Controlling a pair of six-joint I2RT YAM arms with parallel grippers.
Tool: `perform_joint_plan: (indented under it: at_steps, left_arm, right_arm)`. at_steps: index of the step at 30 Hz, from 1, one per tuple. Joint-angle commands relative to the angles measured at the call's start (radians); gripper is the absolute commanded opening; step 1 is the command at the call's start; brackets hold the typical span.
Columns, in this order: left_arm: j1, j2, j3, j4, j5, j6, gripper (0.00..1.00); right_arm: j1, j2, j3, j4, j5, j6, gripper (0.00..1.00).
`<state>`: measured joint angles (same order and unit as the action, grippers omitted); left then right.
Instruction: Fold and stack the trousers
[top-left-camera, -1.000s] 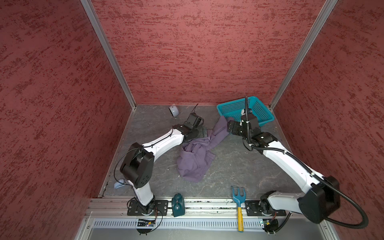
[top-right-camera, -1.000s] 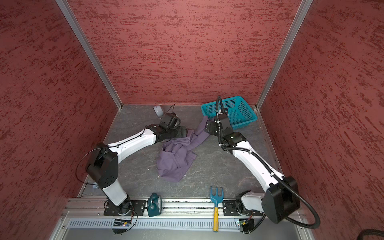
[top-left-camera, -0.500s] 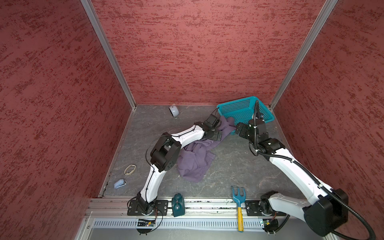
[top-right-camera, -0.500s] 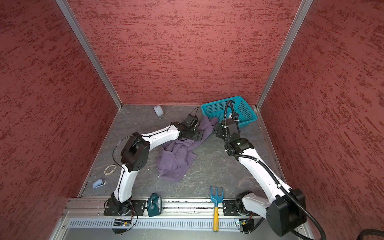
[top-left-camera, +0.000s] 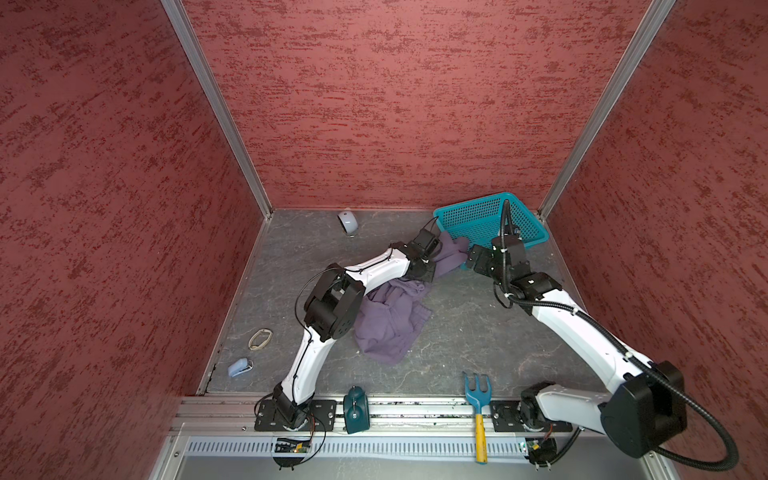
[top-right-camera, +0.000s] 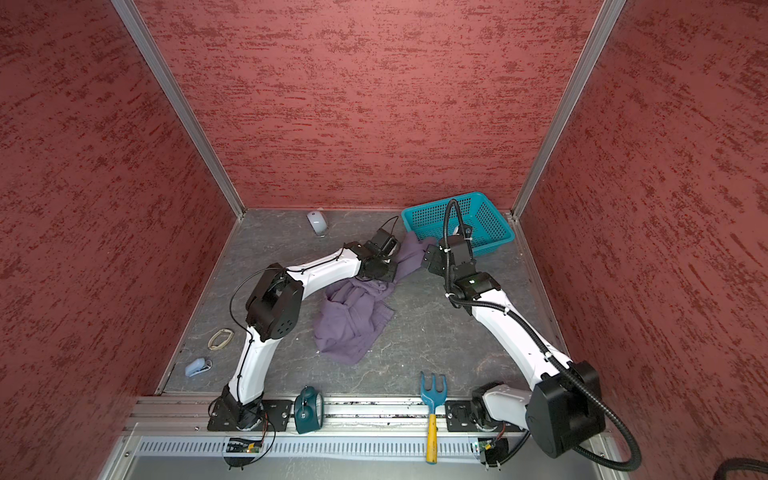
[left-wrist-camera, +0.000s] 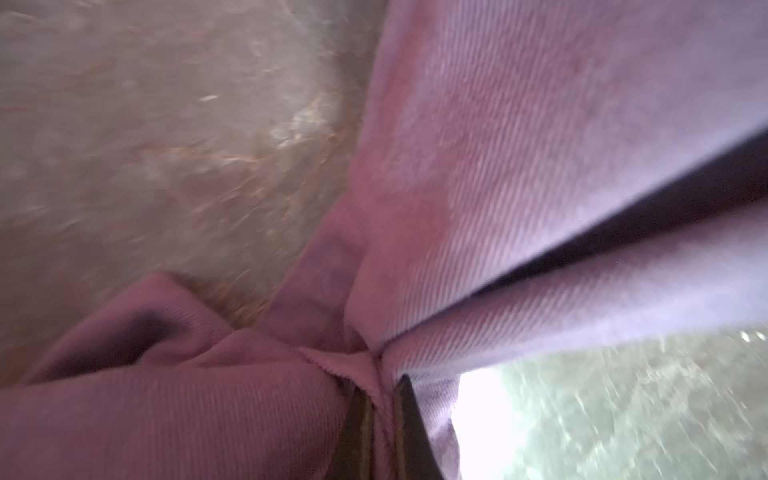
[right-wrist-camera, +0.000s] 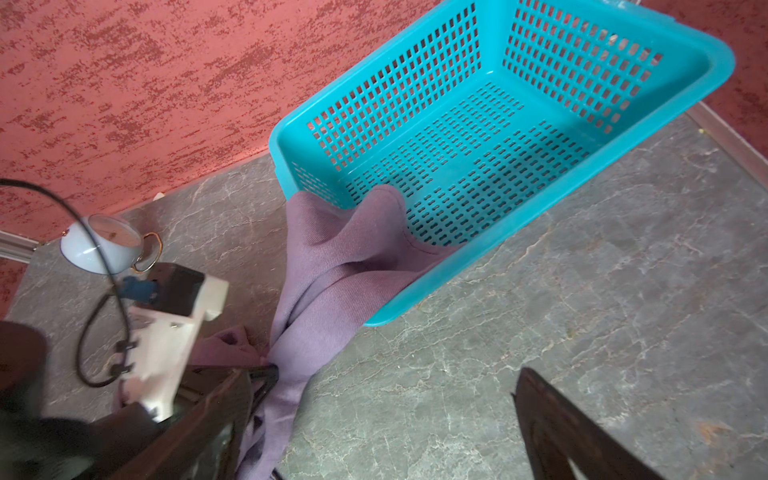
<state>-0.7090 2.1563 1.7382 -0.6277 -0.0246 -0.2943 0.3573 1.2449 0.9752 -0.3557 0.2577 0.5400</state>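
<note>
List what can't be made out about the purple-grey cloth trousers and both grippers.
- Left gripper: hidden behind its own wrist in both top views; left wrist view shows only tips, shut on the trousers.
- Waistband and legs: lost in the crumpled heap, partly under the left arm.
- Right gripper: fingers cut off by right wrist view's edge.

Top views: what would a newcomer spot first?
The purple-grey trousers lie crumpled mid-floor, with one leg stretched up and draped over the rim of the teal basket in the far right corner. The left end effector is shut on that leg just short of the basket. The right end effector hovers open beside it.
</note>
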Motion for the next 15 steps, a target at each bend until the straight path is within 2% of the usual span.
perform_joint_plan:
  at_steps: [1,9,15]
  left_arm:
    - [0.045,-0.212,-0.054,0.006,0.03,0.004,0.0]
    - [0.228,-0.614,-0.353,0.168,0.12,-0.109,0.0]
    - [0.369,-0.827,-0.575,0.167,0.089,-0.18,0.0]
  right_arm:
    - [-0.006,-0.015,0.03,0.07,-0.047,0.011,0.96]
    - [-0.007,0.04,0.077,0.049,-0.085,-0.014,0.93]
    - [-0.007,0.115,0.14,0.027,-0.036,-0.059,0.94]
